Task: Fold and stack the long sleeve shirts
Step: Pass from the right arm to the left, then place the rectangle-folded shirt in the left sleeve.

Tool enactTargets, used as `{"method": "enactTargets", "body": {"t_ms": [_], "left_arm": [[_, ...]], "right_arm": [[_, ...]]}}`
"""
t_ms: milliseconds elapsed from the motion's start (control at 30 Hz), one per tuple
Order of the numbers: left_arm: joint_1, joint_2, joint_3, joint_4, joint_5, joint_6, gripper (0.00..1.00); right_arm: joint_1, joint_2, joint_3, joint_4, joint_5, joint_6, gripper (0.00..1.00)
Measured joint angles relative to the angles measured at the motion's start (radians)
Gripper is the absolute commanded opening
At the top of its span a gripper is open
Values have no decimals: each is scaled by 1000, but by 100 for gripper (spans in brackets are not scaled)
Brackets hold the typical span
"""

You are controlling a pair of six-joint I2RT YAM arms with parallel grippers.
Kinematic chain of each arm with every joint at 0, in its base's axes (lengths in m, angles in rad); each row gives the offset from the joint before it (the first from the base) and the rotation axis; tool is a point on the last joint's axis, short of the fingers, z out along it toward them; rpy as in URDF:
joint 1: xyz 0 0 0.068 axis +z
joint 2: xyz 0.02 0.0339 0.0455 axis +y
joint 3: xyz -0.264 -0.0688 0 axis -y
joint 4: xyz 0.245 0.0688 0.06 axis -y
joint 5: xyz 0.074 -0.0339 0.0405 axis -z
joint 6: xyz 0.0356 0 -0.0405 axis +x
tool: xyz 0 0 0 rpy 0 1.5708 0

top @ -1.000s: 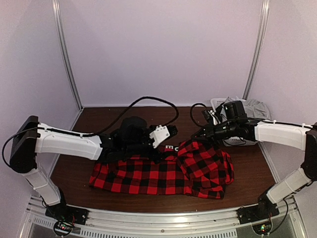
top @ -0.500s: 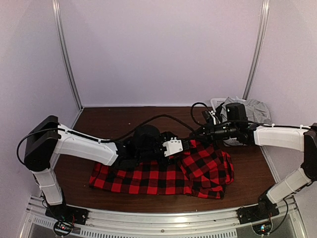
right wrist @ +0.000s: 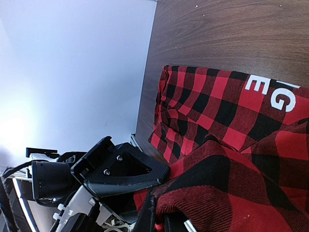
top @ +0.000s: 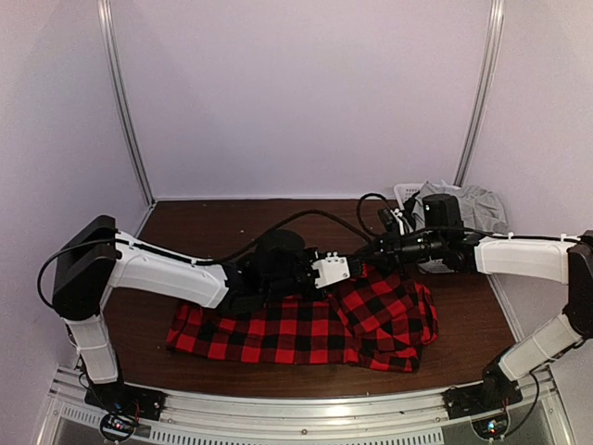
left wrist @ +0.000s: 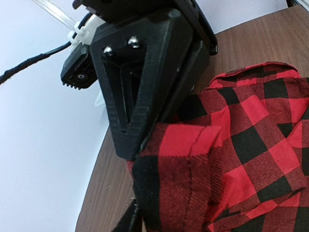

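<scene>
A red-and-black check long sleeve shirt [top: 278, 334] lies across the brown table [top: 185, 232], bunched higher on its right side. Both grippers meet at its raised back edge. My left gripper [top: 355, 269] has come in from the left and is shut on a thick fold of that edge [left wrist: 193, 183]. Only its lower fingertip [left wrist: 128, 222] shows under the cloth. My right gripper [top: 364, 253] comes in from the right and is shut on the same bunched edge [right wrist: 227, 203], with cloth draped over its fingers [right wrist: 149, 217]. The two grippers almost touch.
A white mesh basket [top: 403, 192] holding grey cloth [top: 463, 206] stands at the back right, just behind the right arm. A black cable [top: 306, 215] loops over the table behind the left wrist. White letters [right wrist: 270, 94] show on the shirt's flat part.
The left arm has reached right to the shirt's raised edge beside the right gripper, and its jaws have closed on the cloth. The right gripper has barely moved.
</scene>
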State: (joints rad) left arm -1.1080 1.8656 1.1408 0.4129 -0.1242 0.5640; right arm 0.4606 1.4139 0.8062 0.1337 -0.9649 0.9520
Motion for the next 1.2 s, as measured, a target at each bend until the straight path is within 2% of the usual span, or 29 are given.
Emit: {"method": "enactTargets", "body": {"t_ms": [33, 67, 233, 467, 633, 767, 967, 1200], "left_arm": [[0, 0, 5, -8, 2, -6, 3], [0, 1, 14, -22, 4, -13, 0], [0, 1, 46, -57, -4, -62, 0], [5, -5, 71, -139, -44, -230, 0], [45, -17, 166, -299, -30, -417, 0], [140, -77, 179, -425, 36, -603, 0], [274, -193, 104, -534, 84, -820, 0], [290, -243, -28, -603, 91, -935, 0]], "right_arm": [[0, 0, -2, 2, 0, 0, 19], [0, 0, -4, 5, 0, 0, 26], [0, -2, -11, -2, -1, -12, 53], [-31, -65, 106, -290, 103, -213, 75], [-95, -167, 182, -458, 200, -348, 78], [-133, -191, 203, -536, 270, -426, 78], [-147, -157, 203, -597, 369, -499, 78], [-148, -70, 187, -578, 432, -542, 78]]}}
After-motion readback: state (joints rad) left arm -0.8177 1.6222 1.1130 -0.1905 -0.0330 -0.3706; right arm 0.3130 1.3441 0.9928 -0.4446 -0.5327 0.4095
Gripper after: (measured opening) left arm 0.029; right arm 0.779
